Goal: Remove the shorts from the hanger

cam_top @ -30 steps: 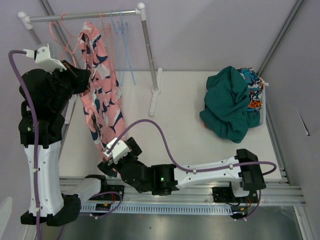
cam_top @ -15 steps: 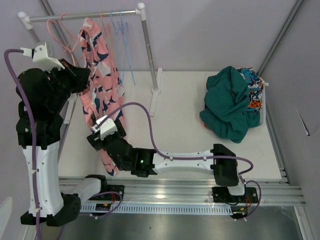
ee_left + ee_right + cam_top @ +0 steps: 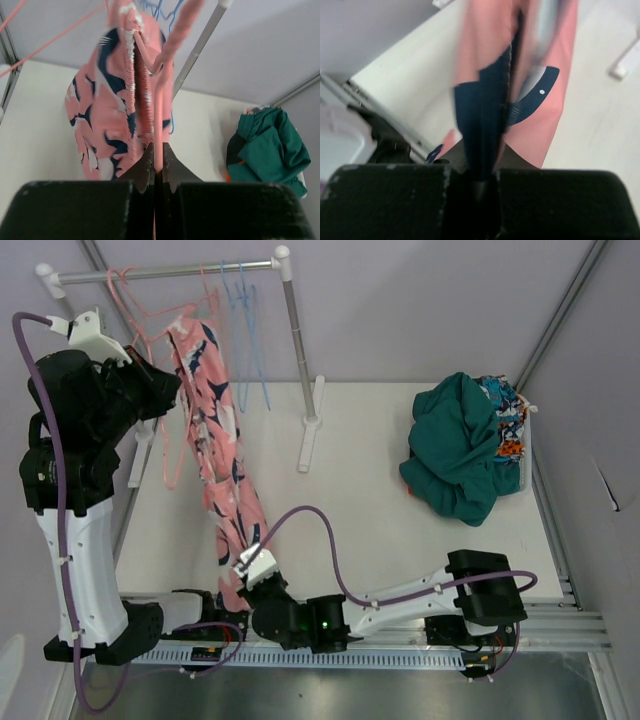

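Observation:
The pink shorts point(image 3: 215, 430) with a navy-and-white print hang stretched from the pink hanger point(image 3: 159, 110) by the rail, slanting down toward the near edge. My left gripper point(image 3: 168, 390) is shut on the hanger's thin wire, which shows pinched between its jaws point(image 3: 158, 153). At the bottom, my right gripper point(image 3: 237, 580) is shut on the lower end of the shorts; in the right wrist view a navy fold of the cloth point(image 3: 487, 115) runs into the closed jaws point(image 3: 482, 172). More shorts lie in a pile point(image 3: 458, 445), teal on top, at the right.
A metal clothes rack point(image 3: 296, 350) stands at the back with its rail point(image 3: 170, 272) across the top. Blue hangers point(image 3: 247, 330) and spare pink ones point(image 3: 125, 290) hang from the rail. The rack's white foot point(image 3: 311, 430) rests on the table.
My right gripper came back toward the near edge and closed on the lower end of the shorts, which now hang taut and narrow. The left gripper kept its hold on the hanger.

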{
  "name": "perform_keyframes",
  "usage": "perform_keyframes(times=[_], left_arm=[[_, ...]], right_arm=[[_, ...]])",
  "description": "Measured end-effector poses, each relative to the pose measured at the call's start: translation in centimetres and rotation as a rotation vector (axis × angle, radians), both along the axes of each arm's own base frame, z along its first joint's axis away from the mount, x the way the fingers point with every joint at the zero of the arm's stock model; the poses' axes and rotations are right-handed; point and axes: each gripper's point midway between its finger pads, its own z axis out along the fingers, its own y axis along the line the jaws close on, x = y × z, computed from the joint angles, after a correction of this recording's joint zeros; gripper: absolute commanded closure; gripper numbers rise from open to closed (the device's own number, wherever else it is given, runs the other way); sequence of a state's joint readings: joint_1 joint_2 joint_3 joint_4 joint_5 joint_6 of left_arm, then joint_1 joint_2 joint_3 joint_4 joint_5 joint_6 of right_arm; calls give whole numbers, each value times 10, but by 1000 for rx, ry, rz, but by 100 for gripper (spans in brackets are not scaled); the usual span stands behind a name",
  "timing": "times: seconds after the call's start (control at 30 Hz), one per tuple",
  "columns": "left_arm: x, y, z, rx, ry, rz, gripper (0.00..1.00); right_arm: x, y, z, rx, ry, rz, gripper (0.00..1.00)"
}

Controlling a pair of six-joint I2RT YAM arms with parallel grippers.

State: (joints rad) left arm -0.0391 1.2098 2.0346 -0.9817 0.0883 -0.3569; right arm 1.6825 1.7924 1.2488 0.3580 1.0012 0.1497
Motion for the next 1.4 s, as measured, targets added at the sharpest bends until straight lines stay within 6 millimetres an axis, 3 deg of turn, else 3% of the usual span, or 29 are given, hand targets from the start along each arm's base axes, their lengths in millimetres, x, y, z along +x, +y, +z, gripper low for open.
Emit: perform_keyframes(times=[0.1, 0.27, 0.37, 0.47, 0.57, 0.67, 0.73, 0.83, 0.9, 0.97, 1.17, 1.3, 1.4], left_arm=[[-5, -3, -16, 3, 75, -14, 100], [0, -4, -23, 8, 113, -24, 100], [1, -12, -28, -19, 95, -57, 100], [-7, -19, -46, -69, 68, -87, 100], [-33, -26, -70, -123, 63, -113, 100], [-64, -30, -80, -162, 49, -133, 100], [-84, -35, -80, -188, 19, -154, 100], [-117, -39, -81, -231, -38, -185, 100], [-132, -39, -82, -252, -55, -188, 100], [-143, -40, -78, -274, -60, -197, 100], [-158, -45, -61, -298, -70, -234, 100], [-159, -31, -51, -273, -98, -167, 100], [-155, -25, -47, -256, -111, -135, 100]], right_arm=[[-16, -16, -14, -3, 38, -26, 100], [-3, -24, -25, -21, 47, -87, 100], [17, -19, -20, -27, 34, -109, 100], [55, -6, -6, -45, -2, -126, 100], [108, 10, 28, -39, -53, -162, 100], [171, 23, 93, 33, -119, -210, 100], [207, 16, 136, 88, -162, -251, 100], [243, -4, 187, 150, -212, -311, 100], [252, -17, 202, 170, -226, -333, 100], [252, -25, 205, 168, -232, -336, 100], [247, -49, 167, 63, -195, -337, 100], [236, -90, 150, 5, -178, -367, 100], [237, -128, 183, 49, -196, -405, 100]])
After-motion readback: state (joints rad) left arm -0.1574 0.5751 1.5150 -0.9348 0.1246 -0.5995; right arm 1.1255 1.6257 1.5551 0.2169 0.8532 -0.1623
